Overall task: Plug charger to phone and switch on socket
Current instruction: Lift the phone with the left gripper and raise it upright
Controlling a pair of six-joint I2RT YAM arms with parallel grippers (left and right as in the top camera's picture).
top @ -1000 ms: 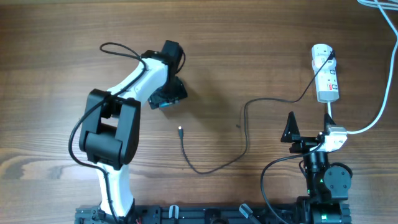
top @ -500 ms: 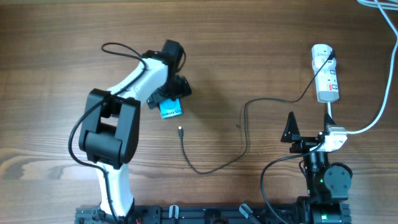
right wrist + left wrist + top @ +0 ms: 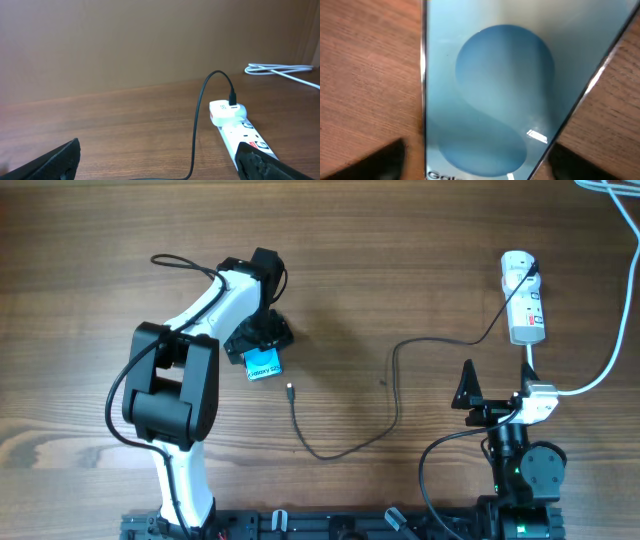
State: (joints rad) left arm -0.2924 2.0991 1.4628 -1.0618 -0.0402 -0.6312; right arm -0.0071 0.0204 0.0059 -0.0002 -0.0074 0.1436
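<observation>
Since a second ago my left arm has drawn back a little. The phone, then almost hidden under the left gripper, is now showing its teal screen on the tabletop.

In the left wrist view the fingers are standing spread wide, one on each side of the phone. It is lying flat between them, released rather than pinched. The screen is showing a round blue shape and the start of some black lettering.

The charger is lying loose on the wood. Its silvery connector tip is resting just to the right of the phone and slightly nearer the robot's base. It is apart from the phone and not plugged in. From there the black cable is curving away from the phone in a wide loop and running to the socket. The socket is sitting far to the right of the phone and a bit farther up the tabletop. A white plug is sitting in it, and a white lead is trailing off still farther from the phone.

My right gripper is waiting far to the right of the phone, in the same place as a second ago. Its fingers are standing fully spread with nothing between them.
</observation>
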